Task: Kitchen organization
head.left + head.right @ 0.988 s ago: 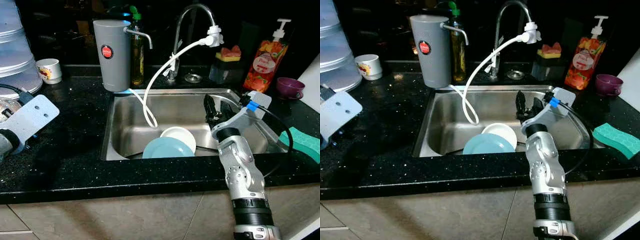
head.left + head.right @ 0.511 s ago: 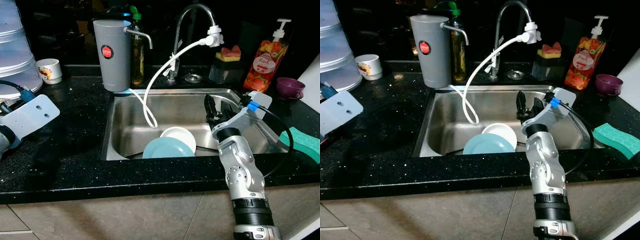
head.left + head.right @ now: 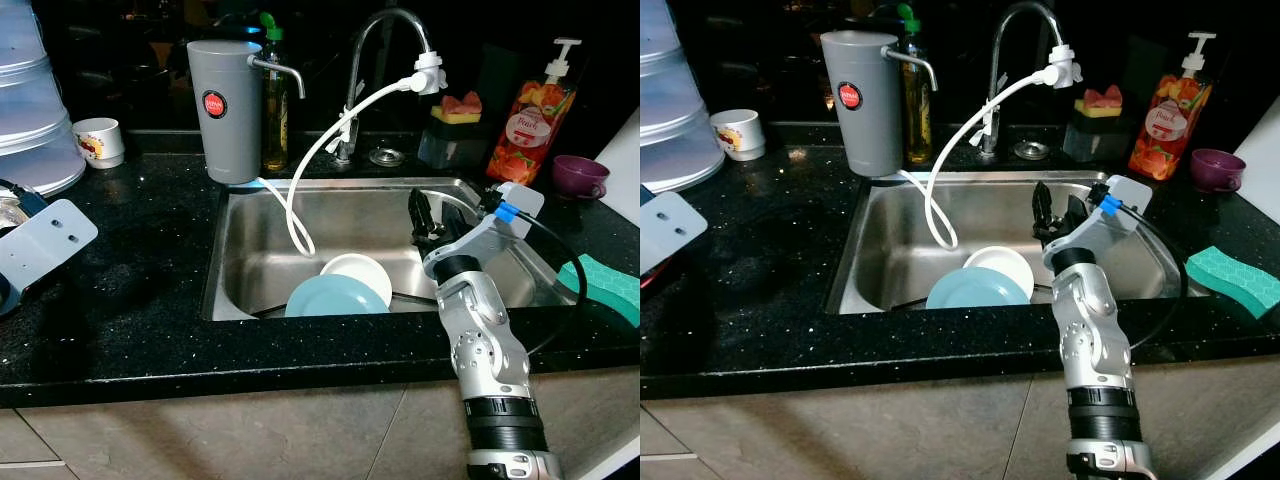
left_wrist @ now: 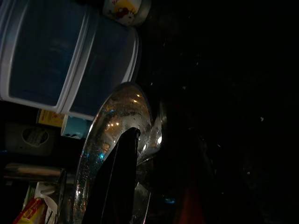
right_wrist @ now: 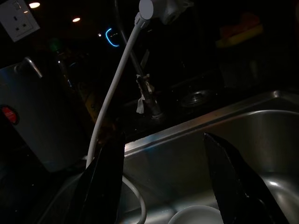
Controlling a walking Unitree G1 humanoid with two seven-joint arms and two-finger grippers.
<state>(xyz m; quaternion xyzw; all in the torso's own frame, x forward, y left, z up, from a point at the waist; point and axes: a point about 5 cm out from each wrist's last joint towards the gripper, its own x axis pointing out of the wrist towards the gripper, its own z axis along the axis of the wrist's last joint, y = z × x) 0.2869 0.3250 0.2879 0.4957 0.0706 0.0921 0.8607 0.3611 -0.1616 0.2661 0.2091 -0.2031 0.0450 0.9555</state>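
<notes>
A light blue plate (image 3: 335,297) and a white bowl (image 3: 358,272) lie in the steel sink (image 3: 250,270). My right gripper (image 3: 425,205) hangs open over the sink's right half, just right of the dishes, with nothing between its fingers (image 5: 107,186). My left arm (image 3: 40,238) is at the far left over the black counter. In the left wrist view the left gripper (image 4: 133,140) is shut on the rim of a wet, shiny steel bowl (image 4: 112,121); one black finger (image 4: 117,182) crosses the metal and the other is hidden.
A faucet (image 3: 385,40) with a white hose (image 3: 320,150) arches over the sink. A grey filter jug (image 3: 227,110), soap bottle (image 3: 530,115), purple cup (image 3: 580,175), green sponge (image 3: 605,285), white mug (image 3: 98,140) and stacked plastic containers (image 3: 30,110) stand around it.
My left arm has drawn back to the left, further toward the picture's edge. The right arm and the dishes in the sink have not moved.
</notes>
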